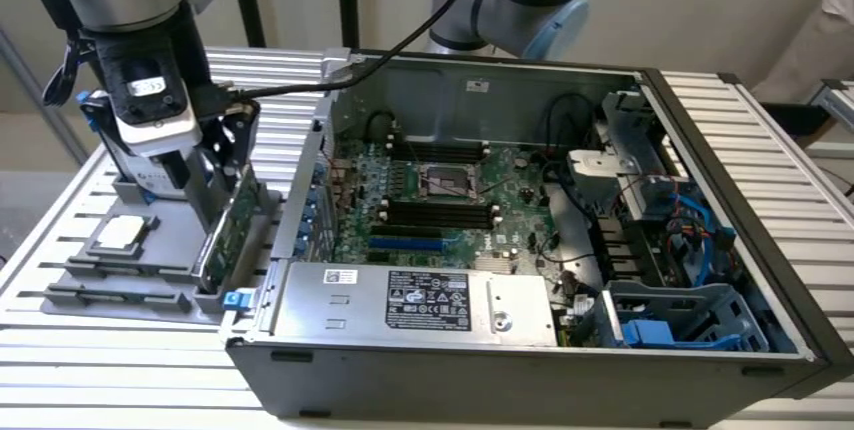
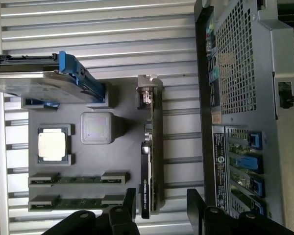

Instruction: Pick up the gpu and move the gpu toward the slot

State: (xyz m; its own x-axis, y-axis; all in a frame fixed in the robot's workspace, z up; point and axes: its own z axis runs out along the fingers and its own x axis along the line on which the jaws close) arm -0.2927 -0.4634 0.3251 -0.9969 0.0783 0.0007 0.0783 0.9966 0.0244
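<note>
You see the gpu [image 1: 235, 218] green-faced, dark along its edge, bracket silvery. Holder tray [image 2: 122, 147] plain mid grey, and the chip [image 2: 53, 143] on it silver. Hard drive [image 2: 34, 83] silver with blue rails. Table [image 2: 88, 29] white, ribbed in parallel slats. Case [image 1: 534, 390] dark grey, rear panel perforated. Motherboard [image 1: 501, 185] green. Power supply [image 1: 427, 300] silver with a black label. Gripper [image 2: 161, 197] black.

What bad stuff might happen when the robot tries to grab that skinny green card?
1. The gpu stands on edge in its tray, nearer one of the open fingers than the other. Closing might tip or twist it instead of gripping it squarely.
2. The computer case stands right beside the tray, so a lifted card might knock against its wall on the way over.
</note>
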